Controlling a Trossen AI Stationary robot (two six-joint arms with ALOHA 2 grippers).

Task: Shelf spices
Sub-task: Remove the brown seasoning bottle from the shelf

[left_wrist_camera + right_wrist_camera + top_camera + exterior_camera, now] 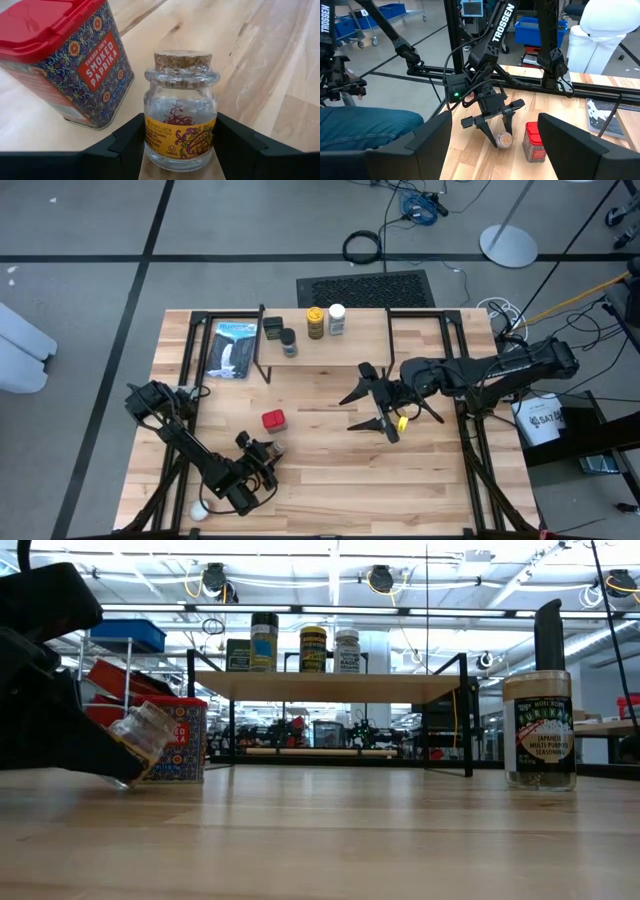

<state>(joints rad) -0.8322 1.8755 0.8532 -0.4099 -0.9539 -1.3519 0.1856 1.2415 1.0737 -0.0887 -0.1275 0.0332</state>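
Note:
My left gripper (270, 453) is shut on the small tan-lidded glass jar (180, 110) near the table's near-left part, just beside the red tin (273, 419). My right gripper (358, 410) hangs open at mid-table. A seasoning jar (540, 730), its top yellow from above (402, 421), stands on its base close beside it; whether they touch does not show. The shelf (330, 340) stands at the far edge. On its plank stand the black square tin (274, 328), the small dark-lidded jar (289, 343), the yellow-lidded jar (315, 322) and the white-lidded jar (336, 319). My left gripper pinches the tan-lidded jar by its labelled lower body (150, 135), one finger (120, 150) on each side. The fingers slant down from the near-left. The jar is tilted (145, 735), cork end up and away from the gripper; whether its lower edge touches the table, I cannot tell.
A flat blue-and-black package (232, 350) lies at the far left, next to the shelf's legs. A small white ball (200, 509) sits by the near-left edge. Bare wood (330, 470) spreads between the two arms and toward the near edge. The red tin (65, 55) stands right beside the held jar.

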